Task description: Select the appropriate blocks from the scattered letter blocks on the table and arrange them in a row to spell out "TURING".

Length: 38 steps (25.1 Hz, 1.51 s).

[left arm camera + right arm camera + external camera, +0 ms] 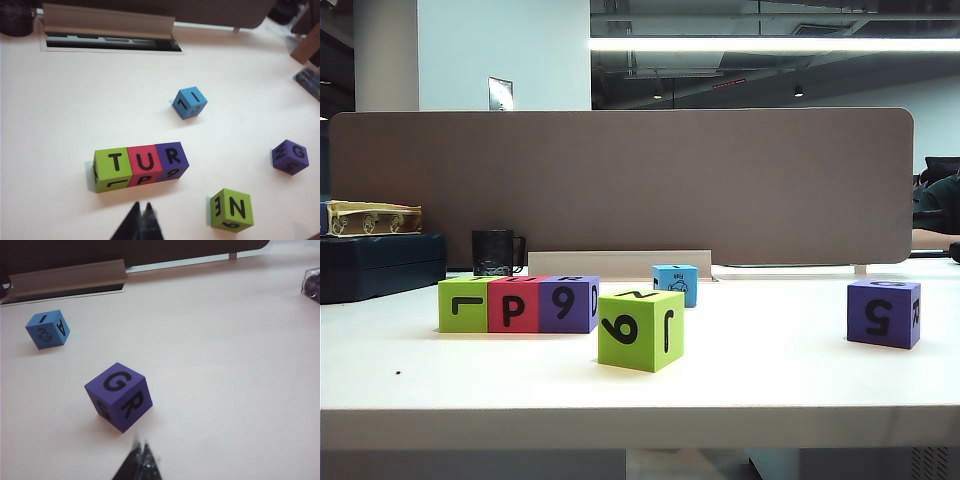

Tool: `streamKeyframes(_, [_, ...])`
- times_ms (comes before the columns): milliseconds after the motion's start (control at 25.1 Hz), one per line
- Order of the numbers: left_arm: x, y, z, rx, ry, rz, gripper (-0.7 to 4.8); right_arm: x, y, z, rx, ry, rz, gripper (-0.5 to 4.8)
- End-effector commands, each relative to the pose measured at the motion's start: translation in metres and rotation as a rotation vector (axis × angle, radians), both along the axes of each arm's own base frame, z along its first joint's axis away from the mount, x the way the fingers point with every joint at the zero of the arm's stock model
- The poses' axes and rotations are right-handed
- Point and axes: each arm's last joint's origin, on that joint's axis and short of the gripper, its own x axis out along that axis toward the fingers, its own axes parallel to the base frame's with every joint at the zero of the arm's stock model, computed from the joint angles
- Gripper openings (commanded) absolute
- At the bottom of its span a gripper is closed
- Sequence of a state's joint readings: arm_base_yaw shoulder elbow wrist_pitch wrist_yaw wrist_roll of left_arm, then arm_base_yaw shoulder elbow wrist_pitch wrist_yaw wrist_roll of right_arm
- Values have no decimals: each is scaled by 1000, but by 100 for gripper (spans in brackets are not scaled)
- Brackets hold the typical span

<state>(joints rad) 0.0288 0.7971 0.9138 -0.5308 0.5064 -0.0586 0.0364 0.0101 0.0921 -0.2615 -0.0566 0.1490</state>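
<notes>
So the left pincer (141, 220) is clenched tight with nothing in it, hanging over the counter (65, 100) just in front of the row that's already built. The right pincer (140, 460) is pinched closed and empty too, hovering right by the loose purple block (119, 396), which shows G on top and R on one side. You can't spot either arm from the exterior view, only from the wrist cams.

The row itself is three blocks touching side by side: a lime green block (112, 169) with T on top, a red block (145, 164) with U, and a purple block (172, 160) with R. From the front those same three show different characters on their side faces.

Off to the side of the row sits a second lime green block (231, 210), turned at an angle, N on top and E on a side. Further back, on its own, is the light blue block (189, 102) with I on top and a little fish drawing on one face. The G block is well apart from all the others, out on the right of the counter.

Behind everything there's a brown partition panel (620, 180), with a black mug (496, 252) at its foot, back left.
</notes>
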Motion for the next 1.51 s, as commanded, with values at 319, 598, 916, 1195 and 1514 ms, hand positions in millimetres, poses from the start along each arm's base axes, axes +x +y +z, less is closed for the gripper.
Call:
streamKeyframes(319, [10, -11, 8, 80, -10, -116, -6, -4, 1, 10, 44, -15, 33, -1])
streamKeyframes(598, [11, -21, 5, 85, 19, -171, -6, -6, 1, 22, 54, -46, 43, -1])
streamKeyframes(916, [12, -21, 3, 86, 44, -173, -6, -14, 1, 44, 55, -110, 46, -2])
streamKeyframes(1195, [13, -21, 3, 86, 44, -173, -6, -15, 1, 56, 54, -120, 48, -2])
streamKeyframes(1514, [12, -21, 3, 85, 44, -174, -6, -9, 1, 71, 51, -102, 49, -2])
